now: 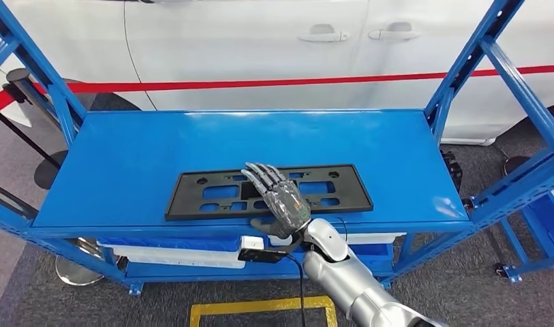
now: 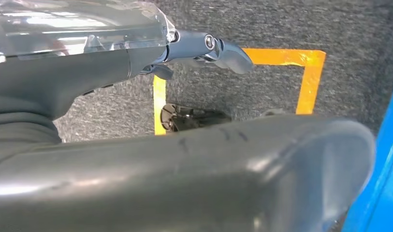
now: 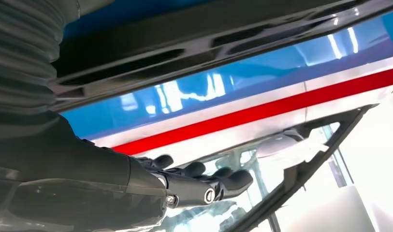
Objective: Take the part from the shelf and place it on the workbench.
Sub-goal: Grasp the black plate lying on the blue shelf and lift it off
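Note:
A flat black part with several cut-outs lies near the front edge of the blue shelf top. My right hand reaches over its middle with the fingers stretched out flat above it. The thumb sits at the part's front edge, and I cannot tell whether it touches. In the right wrist view the part runs along the shelf, and the straight fingers stand a little off it with nothing held. My left hand hangs beside my body over the floor, fingers extended and holding nothing.
Blue slanted uprights frame both ends of the shelf. A white car and a red barrier band stand behind it. White pieces lie on the lower level. A yellow floor marking lies under my right arm.

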